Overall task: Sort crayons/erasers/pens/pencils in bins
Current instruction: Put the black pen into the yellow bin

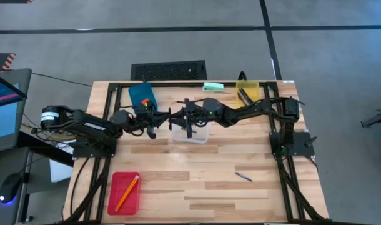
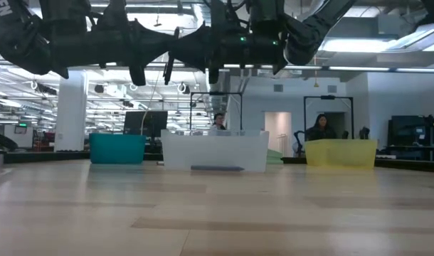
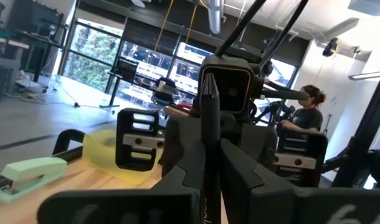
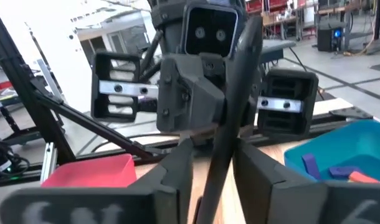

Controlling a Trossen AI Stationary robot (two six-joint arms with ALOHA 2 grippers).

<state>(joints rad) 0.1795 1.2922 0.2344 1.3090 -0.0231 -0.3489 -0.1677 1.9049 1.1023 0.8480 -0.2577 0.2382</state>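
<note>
You have a pale striped wood table with a black frame. At your near left is the red bin, holding orange pencils. A dark-blue pen lies near right. Far left sits the blue bin, with blue and orange-red erasers inside; far right the translucent yellow bin, and beside it a mint-green stapler. Between them is the clear bin.

Bins and writing tools across the table

Red bin at seven o'clock holds orange pencils; blue bin at eleven holds erasers; clear bin centre; yellow bin at one; blue pen at four.
</note>
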